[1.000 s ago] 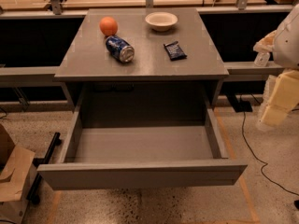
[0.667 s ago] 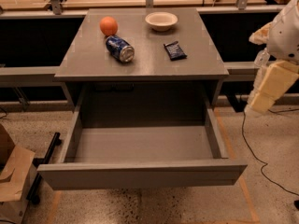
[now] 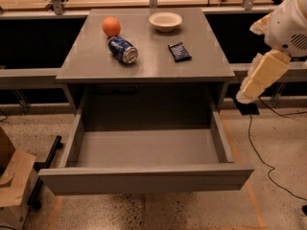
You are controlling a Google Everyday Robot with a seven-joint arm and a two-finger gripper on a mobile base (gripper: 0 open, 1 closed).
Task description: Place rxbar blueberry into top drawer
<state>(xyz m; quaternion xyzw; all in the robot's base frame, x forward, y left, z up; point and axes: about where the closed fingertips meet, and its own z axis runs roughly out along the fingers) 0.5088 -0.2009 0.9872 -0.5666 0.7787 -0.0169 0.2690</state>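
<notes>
Here's the grey desk (image 3: 96,61), matte flat top, square-edged. The rxbar blueberry (image 3: 180,51) lies flat on it at about 4 o'clock from the top's centre: a small rectangle in a dark blue glossy wrapper with pale print, a little askew. It sits well apart from everything else.

Over at 9 o'clock, a blue soda can (image 3: 123,50) lies on its side, its silver end facing the camera. Just beyond it at 10 o'clock is a round orange (image 3: 111,26), close to touching it. A shallow, smooth cream bowl (image 3: 165,21) stands at 1 o'clock.

Below, the top drawer (image 3: 144,178) is pulled wide open, a plain flat front panel with grey walls inside.

The end effector (image 3: 246,93) hangs off the desk's right side at 3 o'clock, at the low tip of a blocky cream arm, holding nothing that shows. It is released, wide open.
</notes>
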